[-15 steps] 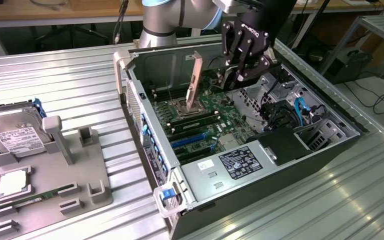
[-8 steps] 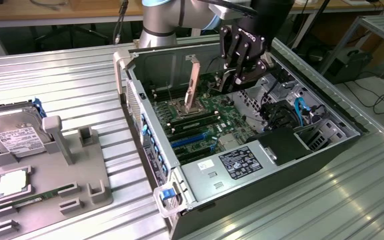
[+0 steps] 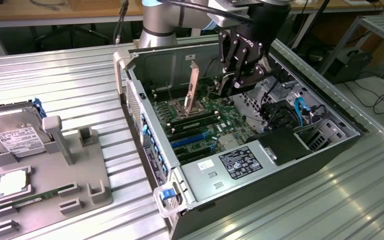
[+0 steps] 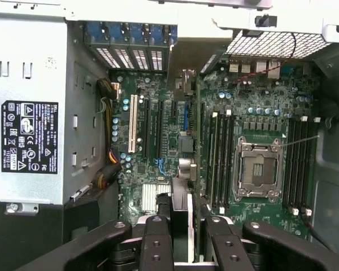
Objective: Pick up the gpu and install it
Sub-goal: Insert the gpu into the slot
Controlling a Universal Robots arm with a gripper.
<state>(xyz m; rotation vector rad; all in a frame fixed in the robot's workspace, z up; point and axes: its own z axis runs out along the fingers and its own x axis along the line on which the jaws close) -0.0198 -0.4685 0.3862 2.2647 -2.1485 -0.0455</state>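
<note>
The jaws are clenched on the gpu (image 4: 183, 226), which stands on edge between the fingers (image 4: 156, 248) and runs away from the wrist over the motherboard (image 4: 254, 113). In the exterior view the gripper (image 3: 240, 75) hangs inside the open computer case (image 3: 312, 165), with the card's lower part (image 3: 227, 86) just beneath the fingertips, above the board's slots. The power supply (image 3: 239, 162) with its black label sits toward the case's near end. Well apart, on the exterior view's left, a grey tray (image 3: 78, 185) holds a hard drive (image 3: 12, 135) and a memory stick (image 3: 35, 197).
</note>
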